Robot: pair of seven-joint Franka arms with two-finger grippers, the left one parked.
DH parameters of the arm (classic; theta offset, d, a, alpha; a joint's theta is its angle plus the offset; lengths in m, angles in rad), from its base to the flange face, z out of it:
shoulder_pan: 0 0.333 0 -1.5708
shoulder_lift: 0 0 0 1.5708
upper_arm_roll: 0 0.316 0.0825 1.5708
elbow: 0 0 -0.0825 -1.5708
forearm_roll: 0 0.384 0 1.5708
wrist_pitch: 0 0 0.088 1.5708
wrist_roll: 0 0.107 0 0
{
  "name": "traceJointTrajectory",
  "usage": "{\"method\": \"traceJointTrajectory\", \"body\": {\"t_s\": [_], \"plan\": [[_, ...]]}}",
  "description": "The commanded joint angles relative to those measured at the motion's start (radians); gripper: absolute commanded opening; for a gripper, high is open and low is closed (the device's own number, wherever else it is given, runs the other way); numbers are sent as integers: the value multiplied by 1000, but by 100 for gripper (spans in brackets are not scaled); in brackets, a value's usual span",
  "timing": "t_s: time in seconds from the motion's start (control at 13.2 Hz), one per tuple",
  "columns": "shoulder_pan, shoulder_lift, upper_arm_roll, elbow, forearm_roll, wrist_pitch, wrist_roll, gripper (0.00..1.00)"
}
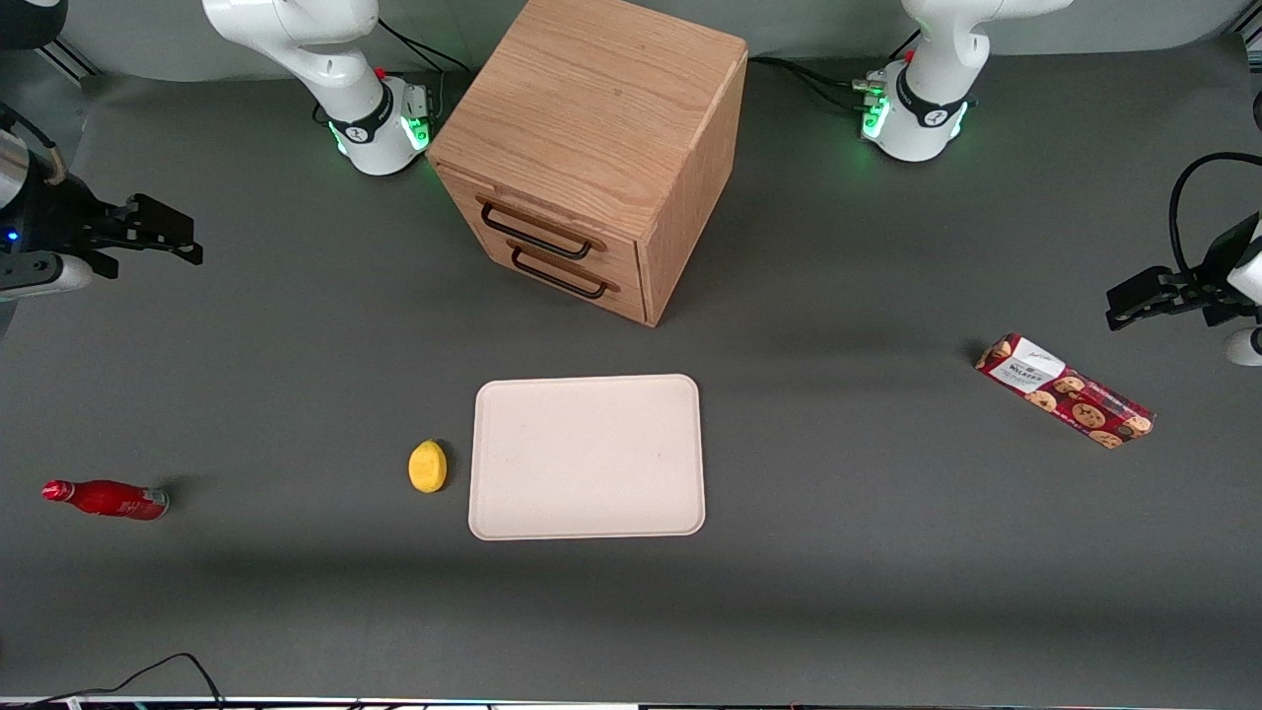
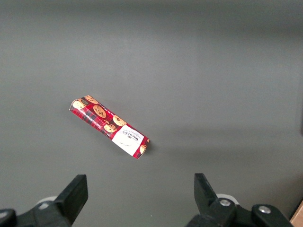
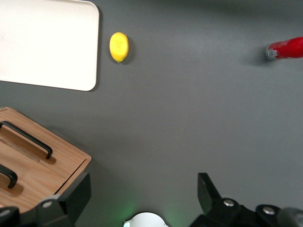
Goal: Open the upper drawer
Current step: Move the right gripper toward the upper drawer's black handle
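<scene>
From the front, the upper drawer (image 1: 537,229) sits closed in the cabinet (image 1: 592,148) near the worktop's (image 1: 838,552) edge farthest from the camera. The end effector (image 1: 163,235) hangs wide open and empty at the working arm's end.

The right wrist camera shows a lemon (image 3: 119,47) beside a tray (image 3: 47,42).

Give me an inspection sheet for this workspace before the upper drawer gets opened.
Surface: dark grey table, flat and matte.
Job's things: upper drawer shut, flush in the wooden cabinet, above the lower drawer; dark bar handle free.
Clutter: pale tray in front of the cabinet, lemon beside it, red bottle lying toward the working arm's end, cookie pack toward the parked arm's end.
Grippers: gripper open, holding nothing, apart from the cabinet, toward the working arm's end.
Cables: black cable at the table edge nearest the camera.
Surroundings: pale wall behind the table.
</scene>
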Motion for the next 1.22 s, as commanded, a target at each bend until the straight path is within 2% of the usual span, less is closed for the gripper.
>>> {"method": "traceJointTrajectory", "body": {"t_s": [0.0,0.3,0.68,0.91,0.99,1.14], "plan": [[33,8,8,17,33,-28,-19,100],[79,8,10,17,33,-28,-16,100],[188,31,10,19,47,-16,1,100],[250,74,10,13,114,-11,-2,100],[270,74,12,-10,117,-10,-19,100],[271,75,24,-59,166,15,-57,100]]}}
